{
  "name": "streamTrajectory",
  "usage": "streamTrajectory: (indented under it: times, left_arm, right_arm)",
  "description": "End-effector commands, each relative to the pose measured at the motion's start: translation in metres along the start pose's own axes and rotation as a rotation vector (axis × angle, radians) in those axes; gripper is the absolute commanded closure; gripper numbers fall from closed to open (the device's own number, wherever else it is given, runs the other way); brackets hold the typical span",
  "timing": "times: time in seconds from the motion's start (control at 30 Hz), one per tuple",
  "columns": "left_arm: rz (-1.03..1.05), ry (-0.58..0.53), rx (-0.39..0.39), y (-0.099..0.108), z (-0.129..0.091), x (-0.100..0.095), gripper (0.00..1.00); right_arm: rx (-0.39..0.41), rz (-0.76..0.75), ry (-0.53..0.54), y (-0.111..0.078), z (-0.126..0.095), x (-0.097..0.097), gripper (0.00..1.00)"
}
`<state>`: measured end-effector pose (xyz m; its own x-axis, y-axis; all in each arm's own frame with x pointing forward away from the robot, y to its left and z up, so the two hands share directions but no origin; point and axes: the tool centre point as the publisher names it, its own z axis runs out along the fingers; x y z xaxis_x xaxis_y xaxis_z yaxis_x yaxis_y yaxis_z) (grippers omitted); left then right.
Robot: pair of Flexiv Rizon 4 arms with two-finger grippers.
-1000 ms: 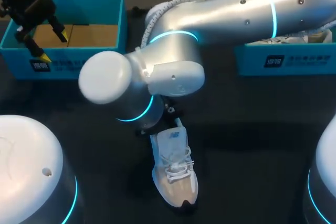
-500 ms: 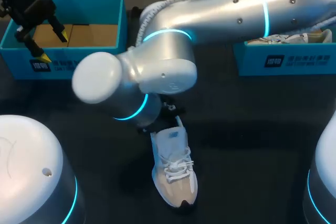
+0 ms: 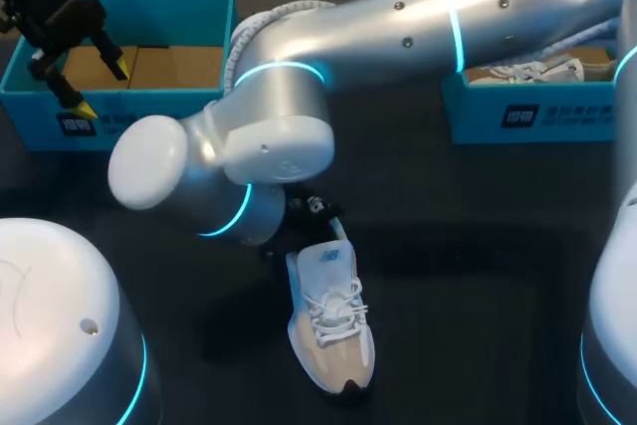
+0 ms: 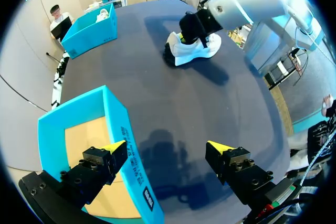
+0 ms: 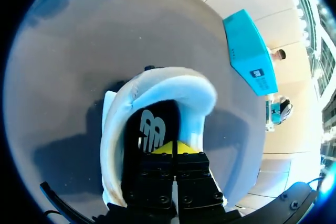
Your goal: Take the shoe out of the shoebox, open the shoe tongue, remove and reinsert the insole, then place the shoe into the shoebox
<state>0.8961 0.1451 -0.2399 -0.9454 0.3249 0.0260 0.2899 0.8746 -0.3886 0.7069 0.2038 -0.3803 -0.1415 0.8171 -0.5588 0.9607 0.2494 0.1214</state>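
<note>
My right claw (image 5: 173,148) is clenched, its yellow tips pressed together inside the padded white collar of the shoe (image 5: 157,90), just over the dark insole (image 5: 149,124). The laced beige toe points away from it. My left claw (image 4: 168,148) hangs released astride the teal cardboard shoebox (image 4: 118,124) wall. Since a second ago my right arm (image 3: 398,27) has swung its elbow sideways, and the shoe has stayed put.

A dark printed label (image 3: 78,124) on the empty shoebox's (image 3: 159,126) front wall and another on the other shoebox (image 3: 582,121) are both too small to read. A white logo (image 5: 149,128) stands on the dark insole (image 5: 160,109) inside the shoe (image 5: 111,145).
</note>
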Motion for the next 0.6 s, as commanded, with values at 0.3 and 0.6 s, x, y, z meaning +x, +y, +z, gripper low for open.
streamTrajectory:
  times: [0.3, 0.6]
  left_arm:
    - [0.001, -0.002, -0.003, 0.000, 0.000, 0.001, 0.00]
    - [0.001, -0.002, -0.003, 0.000, 0.000, 0.001, 0.00]
  right_arm:
    - [0.034, -0.001, 0.097, -0.004, 0.019, 0.022, 1.00]
    - [-0.051, 0.040, 0.150, -0.005, -0.011, 0.004, 1.00]
